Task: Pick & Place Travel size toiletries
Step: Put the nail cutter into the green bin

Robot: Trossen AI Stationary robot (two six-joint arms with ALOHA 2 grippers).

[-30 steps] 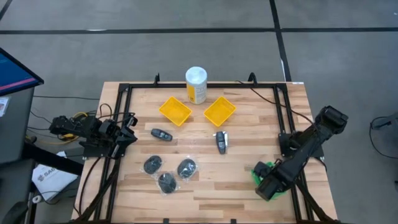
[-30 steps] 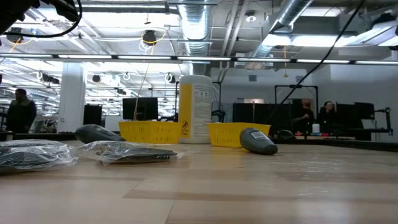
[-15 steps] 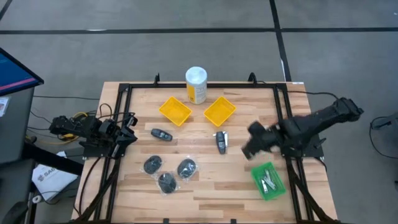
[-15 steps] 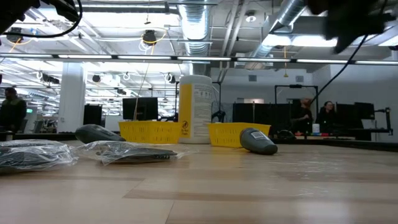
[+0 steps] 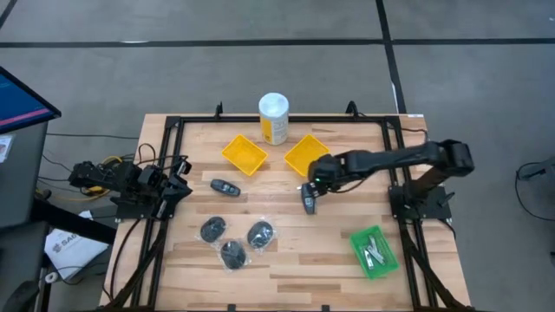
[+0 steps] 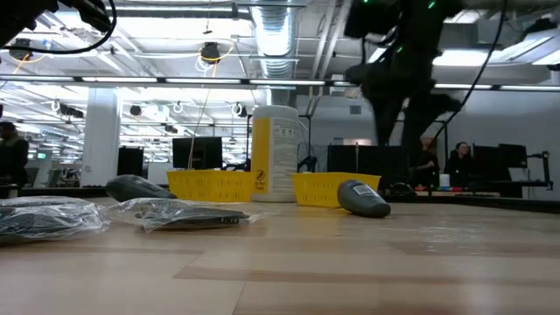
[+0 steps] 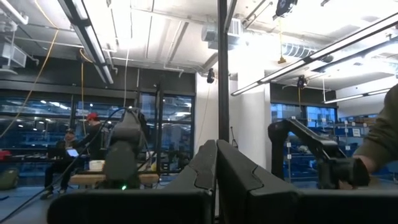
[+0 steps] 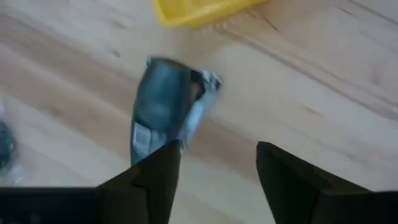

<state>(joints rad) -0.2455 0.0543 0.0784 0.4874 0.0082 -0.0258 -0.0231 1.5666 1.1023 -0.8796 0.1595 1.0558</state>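
My right gripper [image 5: 317, 181] hangs open over the table's middle, just beside a black oblong piece [image 5: 309, 198] that lies flat on the wood. In the right wrist view that piece [image 8: 160, 111] sits ahead of the left finger of the open gripper [image 8: 217, 180]. A second black oblong piece [image 5: 225, 186] lies farther left. Three dark discs in clear wrap [image 5: 232, 240] rest near the near edge. Tiny silver pieces lie in a green tray [image 5: 374, 251] at the near right. My left gripper [image 7: 216, 180] is shut and parked over the table's left side [image 5: 170, 187].
Two square yellow trays [image 5: 244, 153] [image 5: 306, 155] sit at the far middle, with a white-capped yellow canister [image 5: 273, 118] behind them. A black frame [image 5: 260, 119] rims the table. Bare wood lies between the discs and the green tray. People show in the room beyond.
My right arm has swung up from the green tray at the near right corner, toward the far edge and then left, and now reaches over the table's middle beside the black oblong piece. The green tray with the silver pieces stays on the table.
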